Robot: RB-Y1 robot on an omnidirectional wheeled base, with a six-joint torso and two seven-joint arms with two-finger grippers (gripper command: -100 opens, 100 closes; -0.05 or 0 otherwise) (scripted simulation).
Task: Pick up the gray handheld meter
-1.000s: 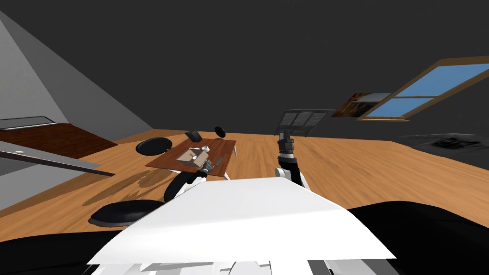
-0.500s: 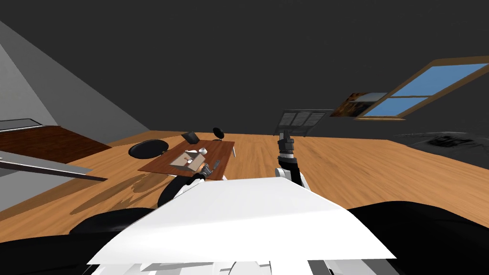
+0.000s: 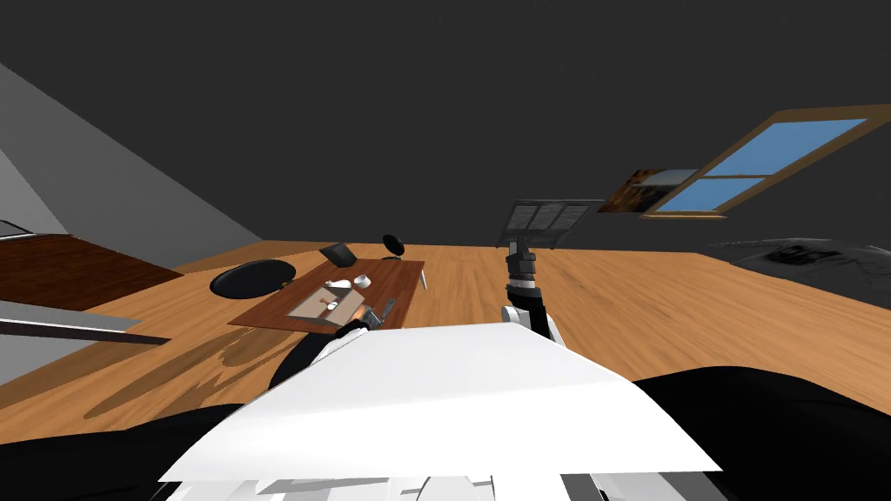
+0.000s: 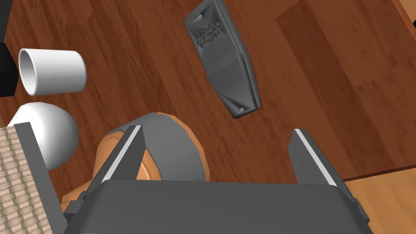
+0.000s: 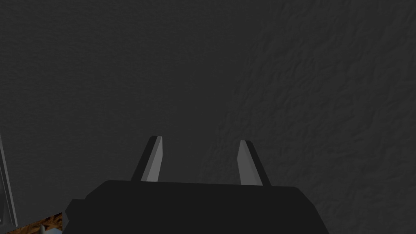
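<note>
The left gripper (image 4: 217,132) is held released above a dark brown wooden table (image 4: 333,81), its two blades spread wide with nothing between them. A round grey-and-orange object (image 4: 174,150) is seen just beside one blade. Beyond the fingertips and apart from them, the dark grey, wedge-shaped handheld meter (image 4: 223,61) is laid flat on the tabletop. Further aside, a white cup (image 4: 53,72) stands upright. The right gripper (image 5: 200,142) is held up, blades parted and empty.
</note>
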